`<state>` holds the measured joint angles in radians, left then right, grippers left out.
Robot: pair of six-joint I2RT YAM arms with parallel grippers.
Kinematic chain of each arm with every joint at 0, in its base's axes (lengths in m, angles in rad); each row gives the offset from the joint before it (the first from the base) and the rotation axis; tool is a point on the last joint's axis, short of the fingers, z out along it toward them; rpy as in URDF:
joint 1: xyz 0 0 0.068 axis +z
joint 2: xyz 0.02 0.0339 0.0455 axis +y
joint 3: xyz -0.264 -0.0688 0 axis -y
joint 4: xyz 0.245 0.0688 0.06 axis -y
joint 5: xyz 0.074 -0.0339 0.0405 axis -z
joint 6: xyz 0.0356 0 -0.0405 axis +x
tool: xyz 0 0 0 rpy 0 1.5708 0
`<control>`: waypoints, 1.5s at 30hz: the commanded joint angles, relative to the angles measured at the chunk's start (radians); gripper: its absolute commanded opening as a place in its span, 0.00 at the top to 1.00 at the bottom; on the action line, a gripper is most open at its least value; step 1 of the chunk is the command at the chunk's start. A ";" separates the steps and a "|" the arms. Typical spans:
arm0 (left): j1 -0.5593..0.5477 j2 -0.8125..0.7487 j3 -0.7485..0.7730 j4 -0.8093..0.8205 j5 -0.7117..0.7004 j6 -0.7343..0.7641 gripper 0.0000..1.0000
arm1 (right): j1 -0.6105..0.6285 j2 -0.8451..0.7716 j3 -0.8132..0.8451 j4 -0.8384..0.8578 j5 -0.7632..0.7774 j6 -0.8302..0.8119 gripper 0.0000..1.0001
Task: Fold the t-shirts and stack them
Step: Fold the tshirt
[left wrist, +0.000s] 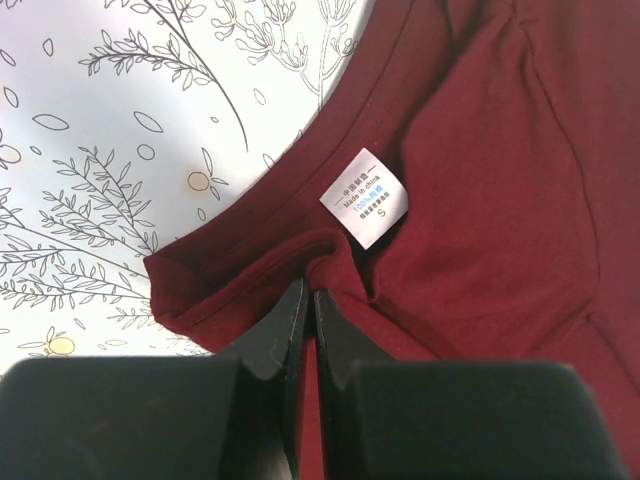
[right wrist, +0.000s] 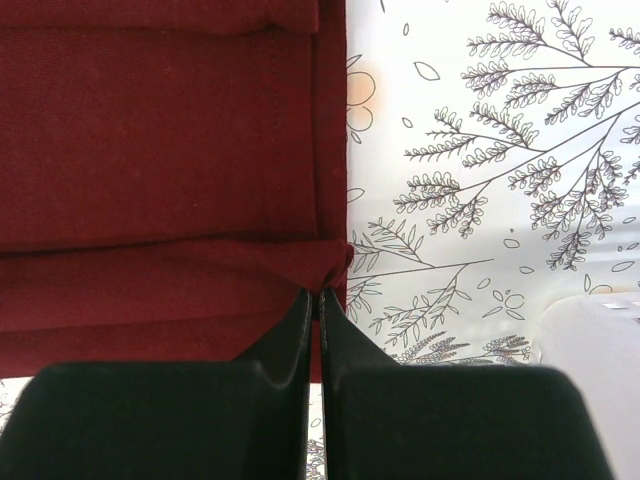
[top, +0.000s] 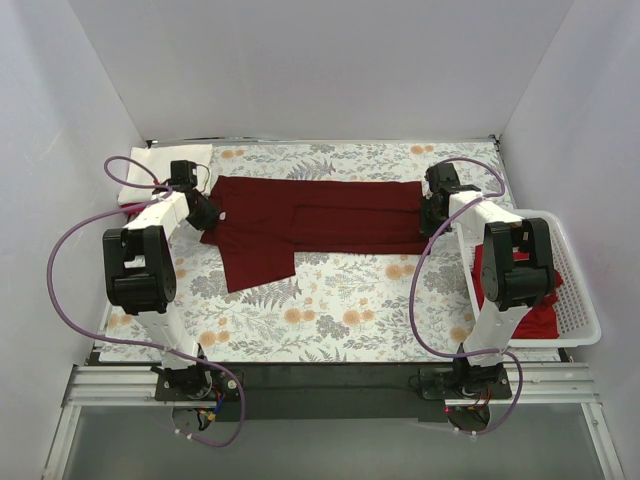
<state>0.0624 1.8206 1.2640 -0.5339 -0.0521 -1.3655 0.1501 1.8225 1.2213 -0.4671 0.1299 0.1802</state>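
A dark maroon t-shirt (top: 310, 220) lies stretched sideways across the far half of the table, partly folded, one sleeve hanging toward the front left. My left gripper (top: 207, 213) is shut on its collar end; the left wrist view shows the fingers (left wrist: 290, 320) pinching the neckline fabric (left wrist: 470, 200) just below the white size label (left wrist: 364, 197). My right gripper (top: 432, 212) is shut on the hem end; the right wrist view shows the fingers (right wrist: 335, 325) pinching the hem edge of the shirt (right wrist: 170, 140). A cream-white shirt (top: 160, 165) lies folded at the far left corner.
A white lattice basket (top: 560, 285) at the right edge holds brighter red cloth (top: 530, 320). The table has a floral cover (top: 340, 310). White walls close in the back and both sides.
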 commanded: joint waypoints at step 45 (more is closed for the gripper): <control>-0.424 -0.417 -0.365 -0.136 -0.184 -0.033 0.35 | 0.059 -0.746 -0.452 0.051 -0.357 0.045 0.14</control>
<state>-0.3256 1.3819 0.9051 -0.6746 -0.2138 -1.3708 0.2039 1.1118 0.8078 -0.4423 -0.1818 0.2150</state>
